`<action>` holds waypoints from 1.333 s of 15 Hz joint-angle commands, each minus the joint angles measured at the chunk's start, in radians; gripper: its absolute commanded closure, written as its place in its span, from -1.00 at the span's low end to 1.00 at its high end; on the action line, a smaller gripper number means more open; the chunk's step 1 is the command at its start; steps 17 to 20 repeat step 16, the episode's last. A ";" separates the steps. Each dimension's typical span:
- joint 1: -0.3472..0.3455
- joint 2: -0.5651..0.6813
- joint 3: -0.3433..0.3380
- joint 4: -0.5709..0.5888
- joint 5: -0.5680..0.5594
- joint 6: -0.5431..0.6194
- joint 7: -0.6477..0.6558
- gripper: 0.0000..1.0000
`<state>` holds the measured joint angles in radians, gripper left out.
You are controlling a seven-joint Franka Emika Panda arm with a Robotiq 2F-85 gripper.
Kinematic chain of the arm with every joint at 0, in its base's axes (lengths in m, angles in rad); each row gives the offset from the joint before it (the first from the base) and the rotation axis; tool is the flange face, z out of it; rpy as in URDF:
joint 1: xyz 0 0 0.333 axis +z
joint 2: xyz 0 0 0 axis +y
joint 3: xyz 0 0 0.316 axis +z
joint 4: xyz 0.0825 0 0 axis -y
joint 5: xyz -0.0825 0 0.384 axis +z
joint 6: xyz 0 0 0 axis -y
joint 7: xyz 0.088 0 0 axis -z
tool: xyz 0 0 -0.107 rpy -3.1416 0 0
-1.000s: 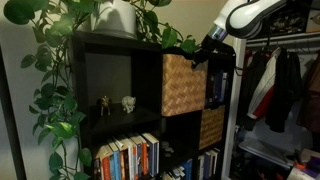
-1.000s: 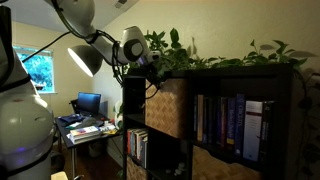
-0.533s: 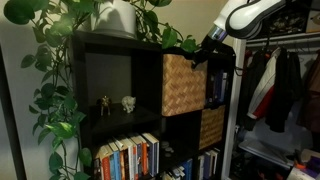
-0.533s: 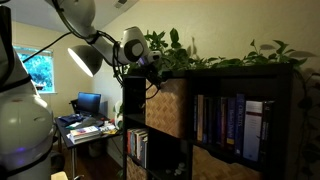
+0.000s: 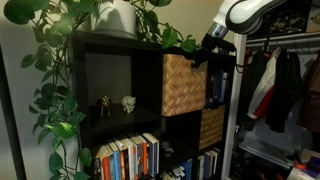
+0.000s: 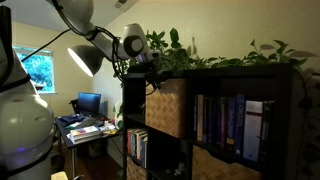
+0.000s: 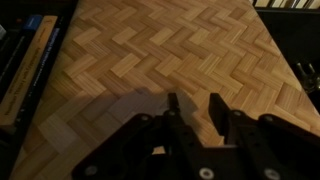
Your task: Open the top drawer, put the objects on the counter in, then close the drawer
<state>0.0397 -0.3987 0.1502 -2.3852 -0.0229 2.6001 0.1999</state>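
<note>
The top drawer, a light tan woven wicker bin (image 5: 183, 84), sits in the upper cubby of the dark bookshelf and also shows in an exterior view (image 6: 166, 108). Its weave fills the wrist view (image 7: 160, 50). My gripper (image 5: 196, 56) hovers at the bin's upper front corner, seen also in an exterior view (image 6: 151, 80). In the wrist view its fingers (image 7: 193, 103) are slightly apart with nothing between them, close to the weave. The counter (image 5: 105, 36), the shelf's black-brown top board, carries a white plant pot (image 5: 118, 18) and trailing leaves; no other loose objects on it can be made out.
Two small figurines (image 5: 116, 103) stand in the cubby beside the bin. Books (image 5: 128, 158) fill the lower shelf, and a darker woven bin (image 5: 211, 126) sits below. Clothes (image 5: 280, 85) hang nearby. A lamp (image 6: 85, 60) and a desk with a monitor (image 6: 88, 103) stand behind.
The arm has shifted slightly and the gripper has opened partway at the bin's top corner. The bin has not moved.
</note>
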 commanded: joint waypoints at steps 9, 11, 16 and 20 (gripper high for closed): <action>0.041 -0.074 -0.060 0.182 0.113 -0.610 -0.121 -1.00; 0.041 -0.078 -0.063 0.194 0.122 -0.659 -0.131 -1.00; 0.029 -0.049 -0.044 0.191 0.092 -0.608 -0.105 -1.00; 0.029 -0.049 -0.044 0.191 0.092 -0.608 -0.105 -1.00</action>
